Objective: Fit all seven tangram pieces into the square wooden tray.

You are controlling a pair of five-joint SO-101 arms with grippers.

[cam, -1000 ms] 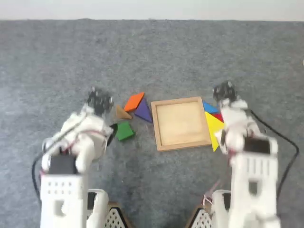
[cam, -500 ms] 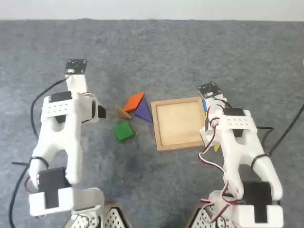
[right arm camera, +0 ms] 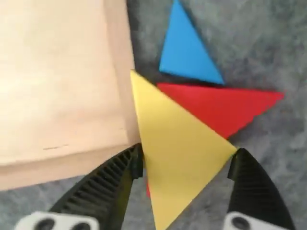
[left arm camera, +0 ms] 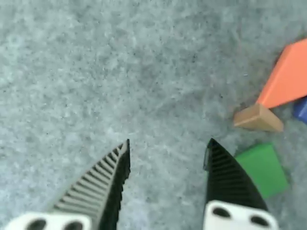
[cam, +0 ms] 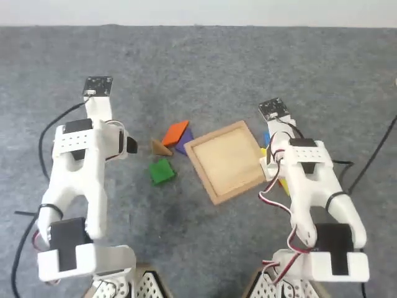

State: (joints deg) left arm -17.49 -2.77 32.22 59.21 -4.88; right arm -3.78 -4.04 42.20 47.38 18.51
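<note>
1. Plainly, the job is at its very start. The right hand (right arm camera: 188, 155) hangs with its fingers apart, one on each side of the yellow triangle (right arm camera: 172, 143), and grips nothing.
2. Just under and past those fingers the yellow triangle lies on top of the red triangle (right arm camera: 225, 108). One of its edges runs along the rim of the tray (right arm camera: 57, 72). Beyond the red one, the blue triangle (right arm camera: 187, 52) lies flat on the bench (right arm camera: 268, 43).
3. I judge the first pick to be still ahead. The next move calls for lowering and closing on a thin, flat piece. One finger stands right at the tray's rim, so it could shove the tray or drag the red piece along.
4. The left hand (left arm camera: 168, 143) has its fingers apart and empty over bare bench. The green square (left arm camera: 263, 167) is just beside one fingertip, the tan triangle (left arm camera: 256, 119) lies farther out, and the orange piece (left arm camera: 288, 76) is beyond that.
5. The right wrist view makes the yellow-over-red overlap clear, which the arm covers in the high view. The high view gives the tray whole: it is empty and turned askew, and one corner seems to touch the purple triangle (cam: 183, 140).
</note>
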